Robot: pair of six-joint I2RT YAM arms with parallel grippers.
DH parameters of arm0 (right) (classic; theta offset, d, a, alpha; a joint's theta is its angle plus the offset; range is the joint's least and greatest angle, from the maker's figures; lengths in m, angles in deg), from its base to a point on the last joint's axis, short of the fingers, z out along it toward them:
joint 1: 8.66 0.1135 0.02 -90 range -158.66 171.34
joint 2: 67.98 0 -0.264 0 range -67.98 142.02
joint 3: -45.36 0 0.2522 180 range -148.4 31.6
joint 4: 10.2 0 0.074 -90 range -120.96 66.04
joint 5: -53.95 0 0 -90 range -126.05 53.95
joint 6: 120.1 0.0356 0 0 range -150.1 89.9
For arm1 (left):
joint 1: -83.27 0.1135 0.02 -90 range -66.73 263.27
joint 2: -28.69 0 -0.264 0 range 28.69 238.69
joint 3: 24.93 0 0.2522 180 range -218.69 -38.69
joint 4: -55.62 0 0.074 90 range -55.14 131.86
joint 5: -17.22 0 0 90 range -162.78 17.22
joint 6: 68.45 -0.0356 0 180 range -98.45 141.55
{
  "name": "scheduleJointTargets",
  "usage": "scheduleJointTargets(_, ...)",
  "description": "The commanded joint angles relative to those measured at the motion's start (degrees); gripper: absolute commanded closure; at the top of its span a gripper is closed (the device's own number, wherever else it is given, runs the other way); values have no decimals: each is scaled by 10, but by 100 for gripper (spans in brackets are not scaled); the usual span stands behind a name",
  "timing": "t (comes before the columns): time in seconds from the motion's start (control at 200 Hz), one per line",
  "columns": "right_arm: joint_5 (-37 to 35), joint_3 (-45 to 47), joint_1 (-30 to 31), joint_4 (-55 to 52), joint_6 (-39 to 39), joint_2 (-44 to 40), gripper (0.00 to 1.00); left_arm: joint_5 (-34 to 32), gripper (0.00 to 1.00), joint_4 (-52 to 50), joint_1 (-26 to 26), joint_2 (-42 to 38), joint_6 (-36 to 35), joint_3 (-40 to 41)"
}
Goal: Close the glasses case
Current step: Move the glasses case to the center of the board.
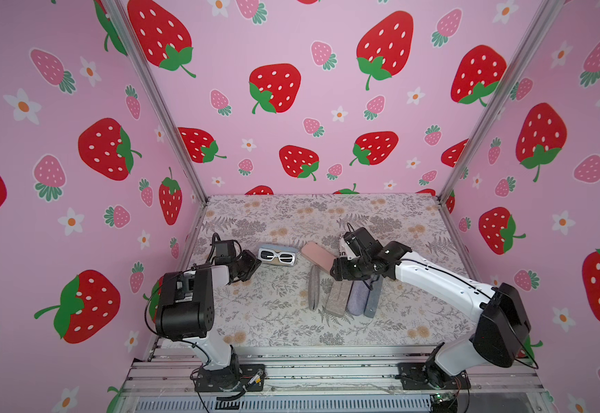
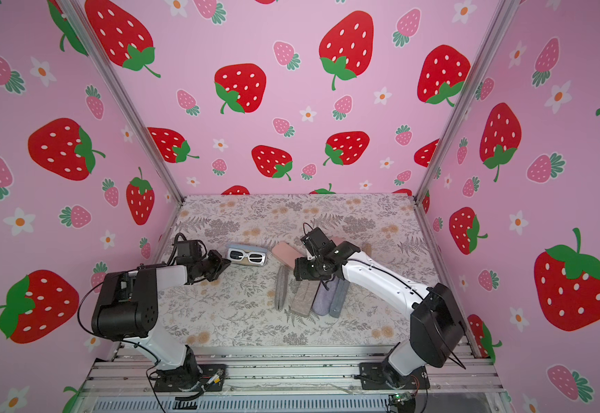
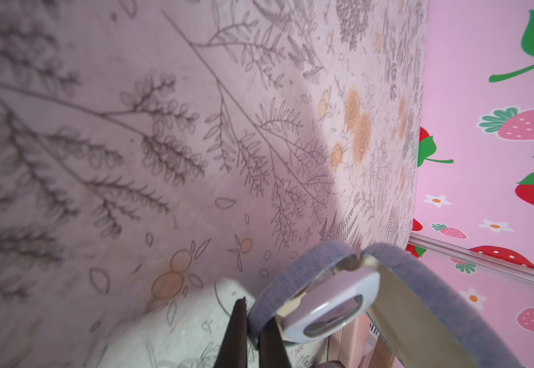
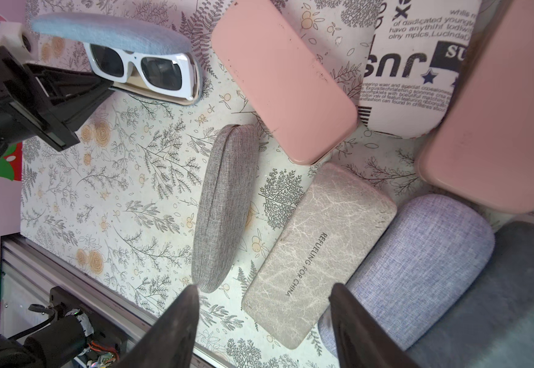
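An open glasses case (image 1: 277,246) holding white sunglasses (image 1: 277,256) lies near the surface's (image 1: 273,321) left edge — the left hand (image 1: 255,264) just beside it; closed cases (image 1: 338,298) cluster mid-surface, under the right hand (image 1: 336,273).

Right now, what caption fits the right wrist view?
Open right claw above shut cases; white sunglasses lie in the open blue case.

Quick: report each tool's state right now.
Left tool: closed, tip at the end of the open case; a grip on its rim cannot be told.
Right tool: open, holding nothing.
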Motion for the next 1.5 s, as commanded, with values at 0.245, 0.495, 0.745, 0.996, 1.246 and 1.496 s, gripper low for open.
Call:
scheduleJointTargets(0.245,20,-40,8,5,-14,19,33,-12,93,-3,-20,-74,2,91)
scheduleJointTargets(0.495,20,-103,10,-10,-37,68,33,-13,93,14,-50,-37,5,79)
scheduleJointTargets(0.745,27,-169,10,-29,-53,125,33,-9,93,23,-66,18,5,36)
scheduleJointTargets(0.996,35,-198,10,-35,-58,157,33,-1,90,0,-66,57,-9,-28)
scheduleJointTargets(1.246,39,-214,10,-38,-61,178,33,3,81,-12,-69,77,-12,-72)
scheduleJointTargets(1.496,44,-217,10,-35,-62,184,33,1,64,-25,-73,65,-12,-86)
